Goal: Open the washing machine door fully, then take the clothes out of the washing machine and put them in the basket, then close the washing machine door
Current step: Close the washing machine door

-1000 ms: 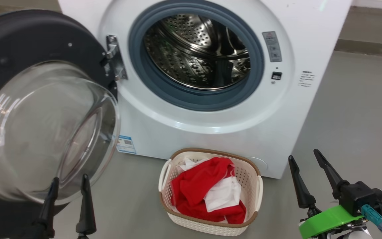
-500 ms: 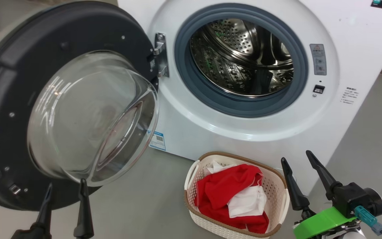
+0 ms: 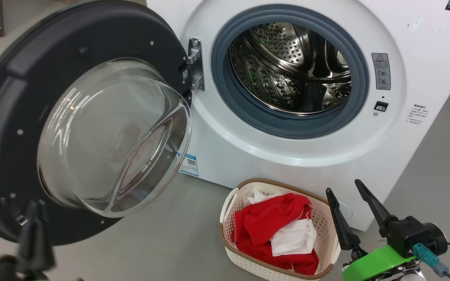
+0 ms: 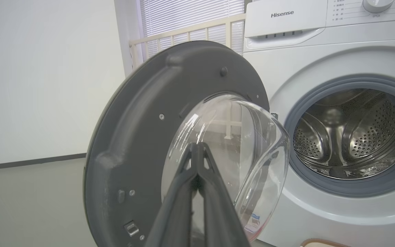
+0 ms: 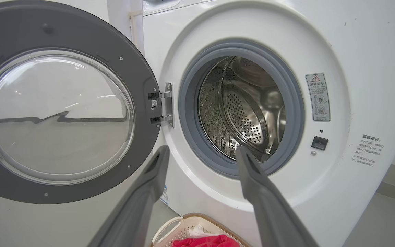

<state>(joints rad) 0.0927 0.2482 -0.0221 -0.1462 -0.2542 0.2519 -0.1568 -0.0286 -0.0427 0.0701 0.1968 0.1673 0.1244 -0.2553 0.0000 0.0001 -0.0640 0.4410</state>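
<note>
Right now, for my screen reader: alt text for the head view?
The washing machine door stands wide open, the drum empty; red and white clothes lie in the basket on the floor. The right end effector is open.

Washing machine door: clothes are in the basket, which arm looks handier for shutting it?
Left, probably: the left gripper, shut, points at the washing machine door; the right gripper, open, hangs beside the basket.

Light is bright and even, shadows soft. White glare streaks lie on the glass of the washing machine door (image 3: 104, 132), left of frame; the steel drum (image 3: 287, 74) glitters. My left gripper (image 3: 35, 212), lower left, looks smeared.
</note>
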